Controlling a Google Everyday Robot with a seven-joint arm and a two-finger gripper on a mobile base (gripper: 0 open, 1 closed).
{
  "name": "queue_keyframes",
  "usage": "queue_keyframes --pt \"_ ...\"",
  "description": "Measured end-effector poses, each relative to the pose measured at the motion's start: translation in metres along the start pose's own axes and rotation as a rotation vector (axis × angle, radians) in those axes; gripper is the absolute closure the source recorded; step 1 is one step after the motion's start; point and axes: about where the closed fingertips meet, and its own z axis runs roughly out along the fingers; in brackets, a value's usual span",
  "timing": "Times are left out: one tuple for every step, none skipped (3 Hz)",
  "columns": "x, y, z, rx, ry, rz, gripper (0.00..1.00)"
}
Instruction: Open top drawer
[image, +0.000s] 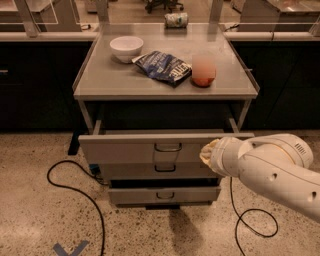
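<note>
The top drawer (125, 149) is the widest grey front of the cabinet, and it stands pulled out from under the table top. Its small dark pull (168, 147) sticks out from the middle of its flat front. My white arm (270, 170) reaches in from the right. My gripper (206, 152) is at the arm's end, against the right part of the top drawer's front and to the right of the pull. Most of it is hidden behind the wrist. Two narrower drawer fronts (162, 194) sit below, less far out.
On the grey table top (100, 85) stand a white bowl (126, 48), a dark chip bag (164, 66) and a pinkish cup (203, 70). A can (176, 19) lies at the back. Black cables (75, 192) loop on the floor on both sides.
</note>
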Motion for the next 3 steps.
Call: queue_keyframes --pt "0.0 0.0 0.0 0.0 0.0 0.0 0.11" --pt "0.0 0.0 0.0 0.0 0.0 0.0 0.0" --pt "0.0 0.0 0.0 0.0 0.0 0.0 0.0"
